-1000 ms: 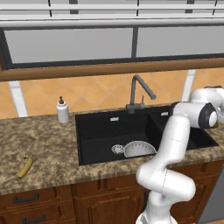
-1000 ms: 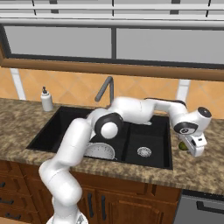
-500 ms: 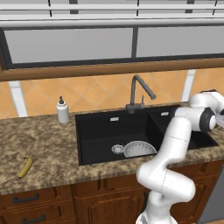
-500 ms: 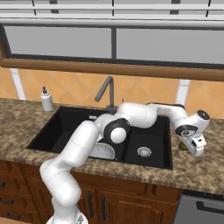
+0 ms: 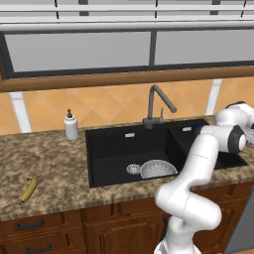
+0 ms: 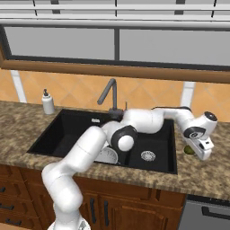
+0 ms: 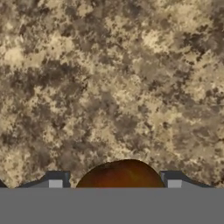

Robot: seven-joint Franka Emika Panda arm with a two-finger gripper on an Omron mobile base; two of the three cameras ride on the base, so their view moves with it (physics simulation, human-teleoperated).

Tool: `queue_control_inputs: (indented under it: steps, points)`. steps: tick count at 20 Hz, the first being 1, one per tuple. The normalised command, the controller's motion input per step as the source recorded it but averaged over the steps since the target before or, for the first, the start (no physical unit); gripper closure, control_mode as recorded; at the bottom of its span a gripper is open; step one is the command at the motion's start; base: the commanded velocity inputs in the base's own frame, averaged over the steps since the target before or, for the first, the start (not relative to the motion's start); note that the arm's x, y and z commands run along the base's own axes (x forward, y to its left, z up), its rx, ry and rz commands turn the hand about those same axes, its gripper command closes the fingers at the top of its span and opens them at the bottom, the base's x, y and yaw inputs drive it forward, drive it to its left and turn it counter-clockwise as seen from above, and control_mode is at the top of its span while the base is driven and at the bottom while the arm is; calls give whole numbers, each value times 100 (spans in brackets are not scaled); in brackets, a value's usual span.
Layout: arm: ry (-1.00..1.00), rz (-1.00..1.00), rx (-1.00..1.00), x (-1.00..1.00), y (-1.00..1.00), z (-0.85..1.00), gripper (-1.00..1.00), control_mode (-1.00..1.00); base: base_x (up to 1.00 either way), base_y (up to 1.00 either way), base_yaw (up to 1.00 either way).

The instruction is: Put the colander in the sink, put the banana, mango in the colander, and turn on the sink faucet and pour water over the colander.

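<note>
Your gripper (image 7: 114, 183) is down over the mango (image 7: 121, 174) on the granite counter (image 7: 109, 78) to the right of the sink (image 6: 67, 130) — the fruit sits between the two fingertips (image 7: 55, 180), with a sliver of daylight either side, so the jaws are partly open and straddling it rather than gripping. Watch that round shape: if one finger meets it first, I'd expect it to roll out sideways across the stone, or squirt forward as the pads come in. Close off-centre and you lift nothing. The colander (image 5: 158, 169) is already waiting in the basin beside the drain (image 5: 133, 169), and the banana (image 5: 29, 189) lies well off on the far left counter — a dropped mango costs you the whole reach back.
</note>
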Motion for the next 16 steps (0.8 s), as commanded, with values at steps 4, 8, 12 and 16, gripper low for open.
queue_control_inputs:
  steps: [4,8,12,16]
  points:
    - [3,0,0,0,7,-51,100,-100,0,0,0]
    - [-2,2,4,-35,61,-6,100,-100,0,0,0]
    - [-7,0,0,-46,99,9,100,-100,0,0,0]
    - [-9,0,-1,-42,100,48,100,-100,0,0,0]
